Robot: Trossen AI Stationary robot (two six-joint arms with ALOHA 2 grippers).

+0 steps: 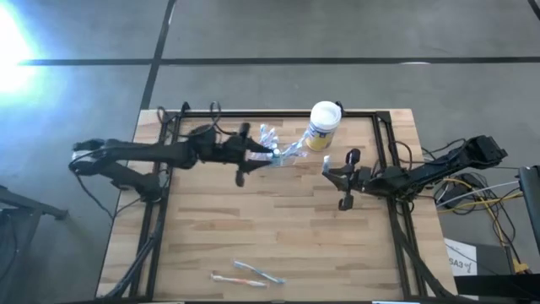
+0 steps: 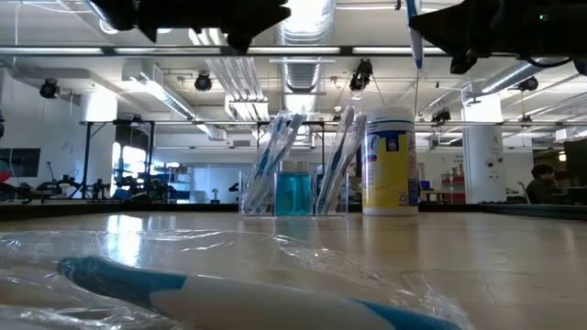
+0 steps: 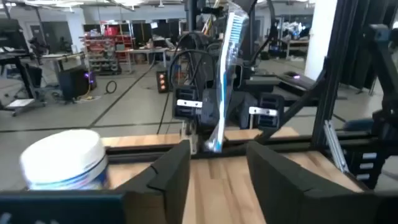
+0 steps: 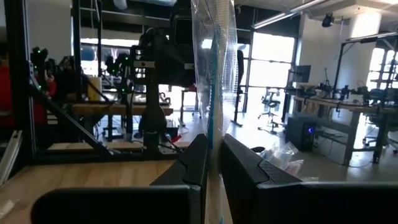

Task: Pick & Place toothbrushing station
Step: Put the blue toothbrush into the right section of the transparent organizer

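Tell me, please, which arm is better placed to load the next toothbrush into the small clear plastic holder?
Probably the right: the right gripper is shut on a plastic-wrapped blue-and-white toothbrush, raised near the small clear plastic holder, while the left gripper stands open.

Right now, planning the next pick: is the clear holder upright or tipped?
Upright: the clear holder stands flat on the table, brushes pointing up.

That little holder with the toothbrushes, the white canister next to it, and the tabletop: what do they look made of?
The holder looks like clear, glossy plastic: the room shows through it. The white canister seems smooth plastic with a printed yellow label, though that is less sure. The tabletop looks like pale wood strips with visible grain.
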